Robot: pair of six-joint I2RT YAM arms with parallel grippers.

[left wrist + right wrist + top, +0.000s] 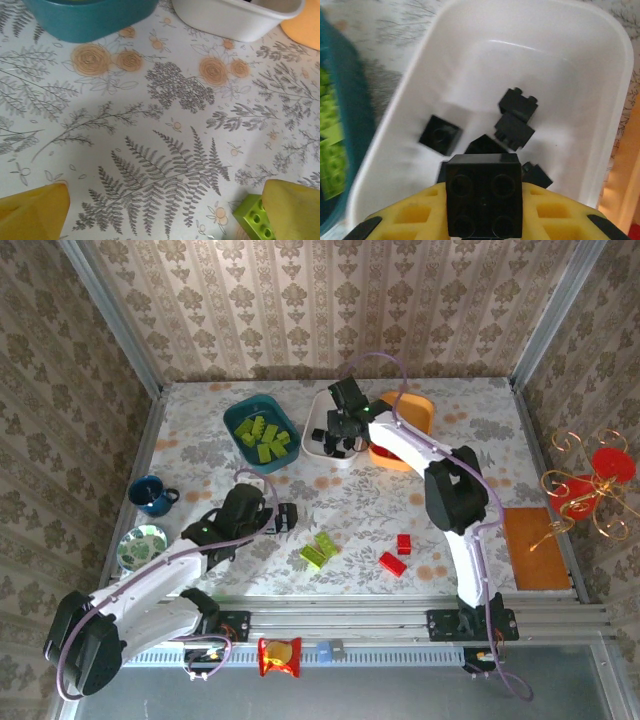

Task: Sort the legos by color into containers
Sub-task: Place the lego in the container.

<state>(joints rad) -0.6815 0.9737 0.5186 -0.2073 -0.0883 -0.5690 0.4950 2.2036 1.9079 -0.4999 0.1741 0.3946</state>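
Black four-hole brick (484, 195), perhaps underside up

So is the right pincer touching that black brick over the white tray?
Touching. The right wrist view shows the black brick wedged between the yellow fingers of the right pincer, no gap.

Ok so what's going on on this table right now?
Two robot arms are sorting toy bricks by color. The right gripper holds a black brick over the white tray, which already has several black ones in it. The left gripper is open above the table, beside a loose green brick. The teal tray holds green bricks; two red bricks lie loose.
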